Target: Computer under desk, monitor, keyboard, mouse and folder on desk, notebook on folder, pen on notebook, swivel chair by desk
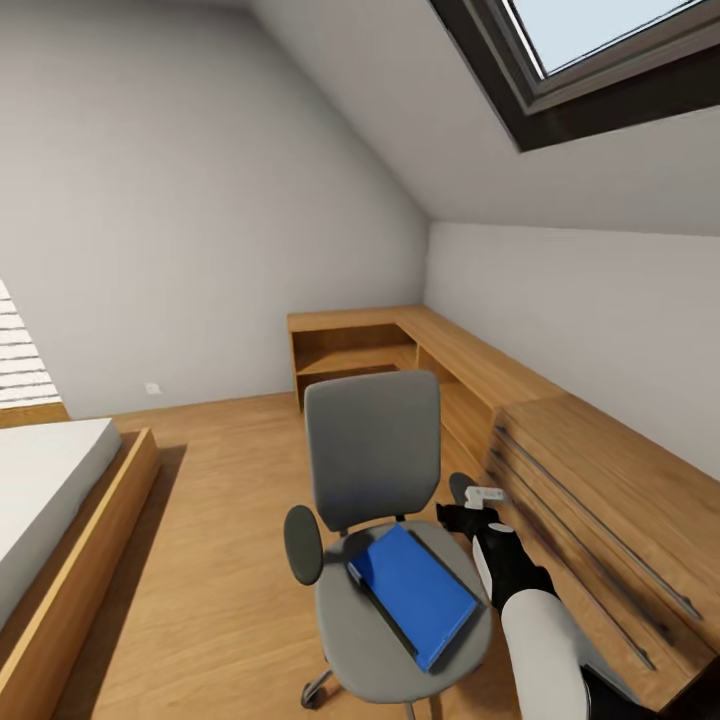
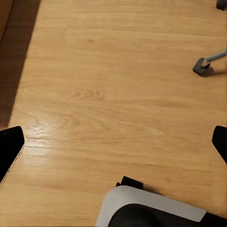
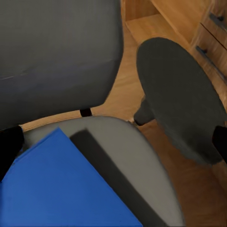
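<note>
Wood floor (image 1: 230, 520) carries the chair (image 1: 375, 470); folder (image 1: 415, 590) lies on its seat; right gripper (image 3: 113, 142) above, jaws wide; left gripper (image 2: 113, 142) likewise.

The right arm (image 1: 540, 625) is reaching forward, its black wrist ending in the right gripper (image 1: 478, 508). The left gripper (image 2: 113, 142) is pointing downward, fingers (image 2: 10, 146) spread wide apart.

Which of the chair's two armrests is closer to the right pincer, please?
The armrest on the drawer-chest side of the chair, right beside the right pincer. The other armrest sits across the seat, beyond the folder, towards the bed.
</note>
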{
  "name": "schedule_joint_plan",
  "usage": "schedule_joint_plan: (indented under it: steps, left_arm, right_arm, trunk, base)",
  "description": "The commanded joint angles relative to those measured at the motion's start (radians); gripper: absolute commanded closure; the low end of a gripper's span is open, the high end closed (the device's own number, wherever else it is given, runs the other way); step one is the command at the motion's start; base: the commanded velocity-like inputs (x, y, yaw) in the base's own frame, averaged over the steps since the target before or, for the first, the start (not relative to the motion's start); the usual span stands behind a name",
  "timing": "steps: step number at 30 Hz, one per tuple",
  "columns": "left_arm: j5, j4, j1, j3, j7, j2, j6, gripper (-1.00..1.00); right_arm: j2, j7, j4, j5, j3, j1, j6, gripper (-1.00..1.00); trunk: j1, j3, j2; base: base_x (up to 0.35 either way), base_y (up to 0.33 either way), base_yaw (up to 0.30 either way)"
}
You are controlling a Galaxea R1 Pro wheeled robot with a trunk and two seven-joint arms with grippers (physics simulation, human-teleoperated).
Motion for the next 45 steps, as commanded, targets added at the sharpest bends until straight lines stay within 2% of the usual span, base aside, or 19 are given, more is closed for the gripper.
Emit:
schedule_joint_plan:
  steps: [1, 13, 45]
  left_arm:
    - [0.002, -0.001, 0.0, 0.005, -0.006, 0.0, -0.001, -1.0]
    - [0.003, -0.001, 0.0, 0.006, -0.006, 0.0, -0.001, -1.0]
    - [0.003, -0.001, 0.0, 0.009, -0.003, 0.0, -0.004, -1.0]
  right_arm:
    - [0.002, 0.01, -0.003, 0.01, -0.008, -0.001, 0.002, -1.0]
    - [-0.005, 0.012, 0.032, 0.01, -0.009, 0.018, -0.061, -1.0]
    - [-0.009, 0.012, 0.062, 0.003, -0.008, 0.024, -0.067, -1.0]
  trunk:
    - [0.001, -0.001, -0.001]
    - [0.001, -0.001, -0.001]
    - [0.001, -0.001, -0.001]
  base:
    - [0.289, 0.191, 0.005]
    - [0.128, 0.143, 0.001]
    - [0.003, 0.004, 0.0]
